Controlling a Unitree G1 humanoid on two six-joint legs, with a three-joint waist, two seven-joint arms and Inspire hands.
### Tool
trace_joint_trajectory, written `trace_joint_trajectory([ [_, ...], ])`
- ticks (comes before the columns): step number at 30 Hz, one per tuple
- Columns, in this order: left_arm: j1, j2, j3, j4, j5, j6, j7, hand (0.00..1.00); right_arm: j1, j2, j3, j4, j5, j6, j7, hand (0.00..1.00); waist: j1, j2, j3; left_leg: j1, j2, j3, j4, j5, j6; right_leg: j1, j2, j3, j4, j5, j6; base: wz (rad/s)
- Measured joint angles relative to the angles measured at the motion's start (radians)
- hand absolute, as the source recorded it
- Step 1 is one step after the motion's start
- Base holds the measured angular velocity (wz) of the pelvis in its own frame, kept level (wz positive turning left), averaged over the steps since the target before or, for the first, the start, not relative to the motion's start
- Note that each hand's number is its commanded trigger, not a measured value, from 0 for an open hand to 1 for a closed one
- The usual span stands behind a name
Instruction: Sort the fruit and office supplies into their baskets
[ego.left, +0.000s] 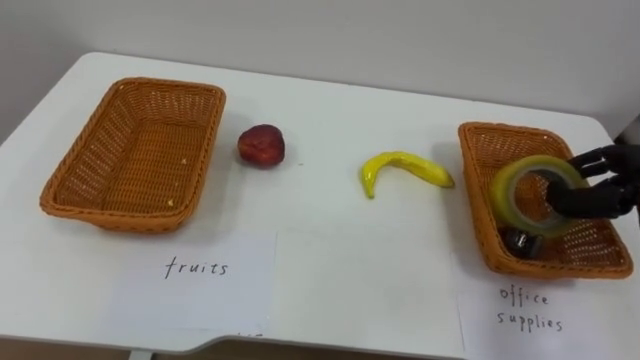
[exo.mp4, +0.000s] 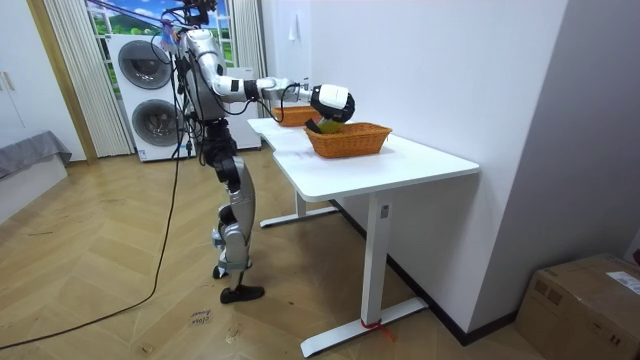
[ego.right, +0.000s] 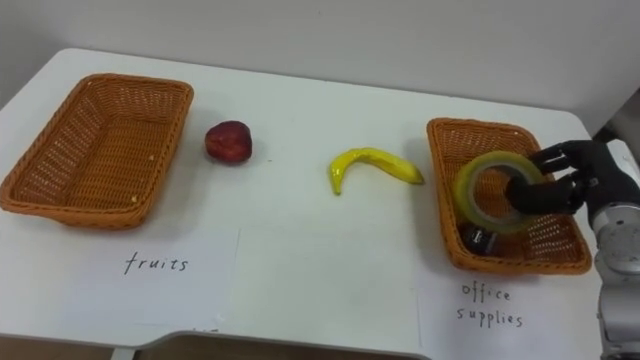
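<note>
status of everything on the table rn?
Fruits basket: empty.
Red fruit: loose on table, unsorted.
Banana: loose on table, unsorted.
Office supplies basket: holds a small dark item.
Tape roll: upright, held over that basket.
Right hand: shut on the roll.

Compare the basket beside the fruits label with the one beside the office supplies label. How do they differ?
The fruits basket lies empty; the office supplies basket holds a small dark item. The right hand holds a tape roll over the office supplies basket; nothing hangs over the fruits basket. Both are orange wicker and rectangular.
</note>
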Motion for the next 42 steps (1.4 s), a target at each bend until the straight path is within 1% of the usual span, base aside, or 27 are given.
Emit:
trace_joint_trajectory([
  [9, -0.001, 0.000, 0.000, 0.000, 0.000, 0.000, 0.000, 0.00, 0.000, 0.000, 0.001, 0.000, -0.022, -0.001, 0.001, 0.00, 0.000, -0.008, 0.0005, 0.000, 0.000, 0.000, 0.000, 0.000, 0.000, 0.001, 0.000, 0.000, -0.002, 0.000, 0.000, 0.00],
  [18, 0.000, 0.000, 0.000, 0.002, -0.037, 0.000, -0.004, 0.00, 0.000, 0.000, 0.000, 0.000, -0.019, -0.007, 0.001, 0.00, -0.001, -0.007, 0.0006, 0.001, 0.000, 0.000, 0.000, 0.000, 0.000, 0.003, -0.001, 0.000, -0.001, 0.000, 0.000, 0.00],
  [29, 0.000, 0.000, 0.000, 0.000, -0.038, 0.000, -0.010, 0.00, -0.003, 0.000, -0.001, -0.032, -0.013, -0.008, 0.003, 0.00, -0.004, -0.007, 0.0002, 0.005, 0.000, 0.000, -0.001, 0.000, 0.000, 0.006, -0.001, 0.001, 0.002, 0.000, 0.000, 0.00],
  [32, -0.002, 0.000, -0.001, 0.000, -0.039, 0.000, -0.019, 0.00, -0.008, 0.000, -0.001, -0.032, -0.014, -0.008, 0.010, 0.00, -0.002, -0.007, 0.0038, 0.017, 0.000, 0.000, -0.003, -0.001, 0.001, 0.018, -0.001, 0.001, 0.002, -0.001, 0.001, 0.00],
  [34, -0.010, 0.001, -0.001, 0.001, -0.045, 0.000, -0.023, 0.00, -0.008, 0.000, -0.001, -0.033, -0.016, -0.008, 0.014, 0.00, -0.002, -0.008, 0.0043, 0.018, -0.001, 0.000, -0.002, -0.001, 0.001, 0.013, -0.003, 0.003, 0.001, -0.005, 0.001, 0.00],
  [37, -0.013, 0.001, 0.000, 0.003, -0.057, 0.000, -0.024, 0.00, -0.008, 0.000, -0.002, -0.038, -0.019, -0.008, 0.015, 0.00, -0.002, -0.011, 0.0021, 0.018, -0.002, 0.000, -0.001, -0.001, 0.001, 0.014, -0.002, 0.007, 0.003, -0.006, 0.002, 0.00],
  [42, -0.018, 0.004, -0.002, 0.003, -0.062, 0.000, -0.024, 0.00, -0.023, 0.000, -0.002, -0.068, -0.010, -0.008, 0.015, 0.00, -0.004, -0.011, 0.0009, 0.020, -0.002, 0.000, 0.002, -0.001, 0.001, 0.017, -0.001, 0.008, 0.007, -0.006, 0.002, 0.00],
])
